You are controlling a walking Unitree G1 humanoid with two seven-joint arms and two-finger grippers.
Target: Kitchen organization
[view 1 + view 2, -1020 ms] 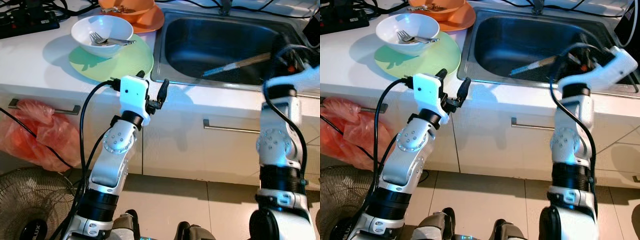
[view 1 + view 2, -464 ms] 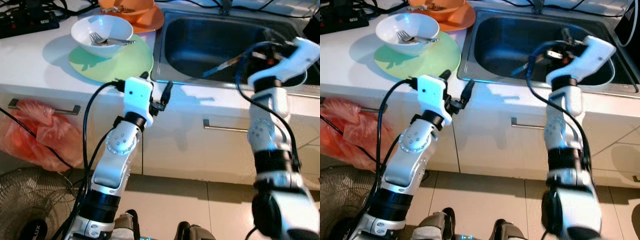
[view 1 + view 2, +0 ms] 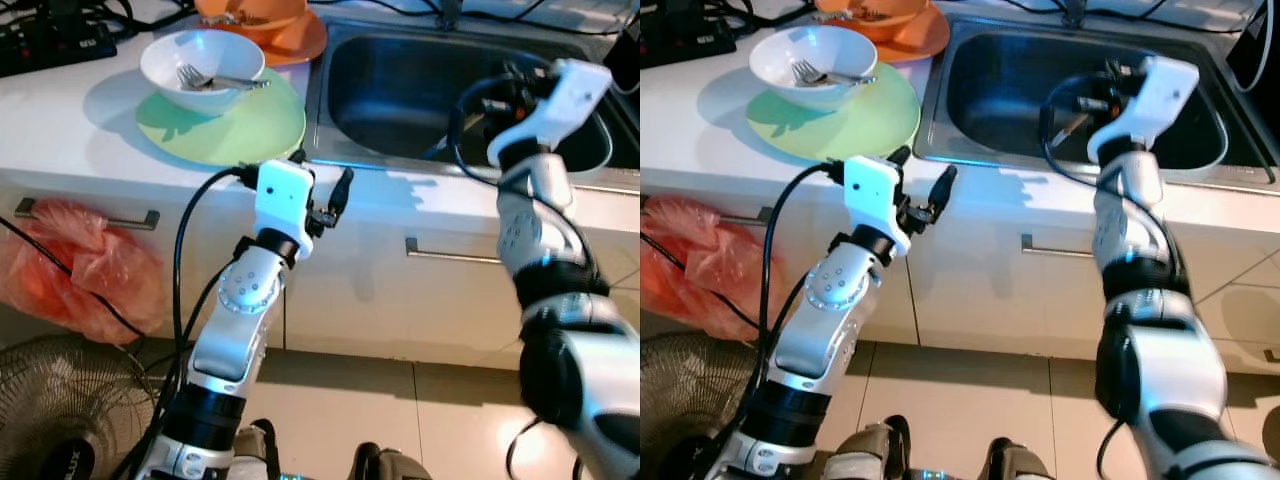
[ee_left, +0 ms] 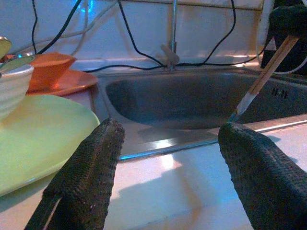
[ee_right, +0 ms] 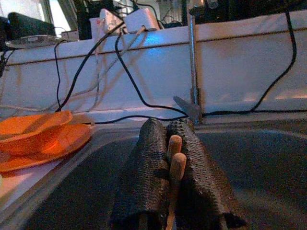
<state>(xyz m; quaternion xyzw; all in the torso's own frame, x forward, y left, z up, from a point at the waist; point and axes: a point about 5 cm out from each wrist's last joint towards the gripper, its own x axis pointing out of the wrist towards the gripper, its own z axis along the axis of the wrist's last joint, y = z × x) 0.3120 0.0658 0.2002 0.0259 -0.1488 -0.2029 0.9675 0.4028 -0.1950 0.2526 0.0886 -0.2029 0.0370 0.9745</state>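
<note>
Right now my right gripper (image 5: 173, 191) is raised over the steel sink (image 3: 400, 80), its jaws pinched tight on a pair of chopsticks (image 5: 173, 158). Their two pale wooden ends, rounded and light brown, poke up side by side between my black fingers (image 5: 144, 177). In the left wrist view the sticks slant down toward the basin, tan along the length and fading to a whitish lower end.

My left gripper (image 4: 168, 163) hovers at the tabletop (image 3: 60, 130) edge just before the sink's front rim, jaws spread wide with nothing between them. Beside it lies a light green plate (image 3: 230, 125) carrying a white bowl (image 3: 200, 70) with a fork (image 3: 205, 80) inside. Behind that, an orange bowl (image 3: 250, 10) sits on an orange plate (image 3: 300, 42).
</note>
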